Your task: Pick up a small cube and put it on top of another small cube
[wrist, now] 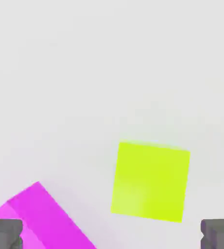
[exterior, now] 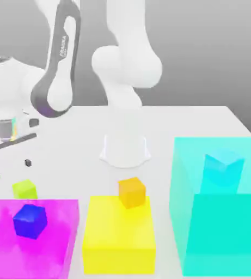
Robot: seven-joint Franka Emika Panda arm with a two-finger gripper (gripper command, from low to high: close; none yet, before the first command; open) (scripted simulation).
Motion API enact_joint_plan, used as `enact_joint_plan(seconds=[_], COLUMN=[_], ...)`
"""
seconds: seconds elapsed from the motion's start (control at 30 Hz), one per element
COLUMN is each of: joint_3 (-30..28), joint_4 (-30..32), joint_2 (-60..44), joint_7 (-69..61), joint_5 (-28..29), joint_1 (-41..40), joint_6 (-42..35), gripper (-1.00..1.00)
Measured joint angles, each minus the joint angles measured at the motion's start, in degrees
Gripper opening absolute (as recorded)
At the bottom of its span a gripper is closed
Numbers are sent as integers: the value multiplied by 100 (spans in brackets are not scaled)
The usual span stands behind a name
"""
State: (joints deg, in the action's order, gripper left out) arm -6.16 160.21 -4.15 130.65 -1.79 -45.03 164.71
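Two fingers [wrist: 112,236] stand wide apart with nothing between their tips, and the lime cube [wrist: 150,182] sits ahead of them on the counter [exterior: 165,117], inside the span they would straddle. In the exterior view the fingers are up above the counter, the cube well below them and toward that view's right — so this looks like the lining-up stage, with the grasp not made.

The wide spread makes sense: the cube's faces are turned slightly against the closing line, and spare room on both sides would forgive that. A small twist might still seat it more squarely. Near the cube is the magenta block [exterior: 51,256], its corner close to one finger's side, probably the thing most easily clipped on the way down.

The dark blue cube [exterior: 30,221] rests on the magenta block, the orange cube [exterior: 132,192] on the yellow block [exterior: 119,234], both farther from the fingers than the lime one. Either could serve as the base; which is meant, I cannot tell.
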Motion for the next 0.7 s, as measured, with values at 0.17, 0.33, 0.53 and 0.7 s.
enact_joint_plan(seconds=[0.17, 0.33, 0.53, 0.7], joint_3=[349, 405, 277, 243], joint_4=[-158, -187, -99, -71], joint_2=[-1020, -1185, -710, 165], joint_7=[-188, -206, -88, -82], joint_5=[-346, -371, -219, 91], joint_1=[-248, -297, -206, -20], joint_6=[825, 975, 585, -256], gripper=[0, -100, -100, -100])
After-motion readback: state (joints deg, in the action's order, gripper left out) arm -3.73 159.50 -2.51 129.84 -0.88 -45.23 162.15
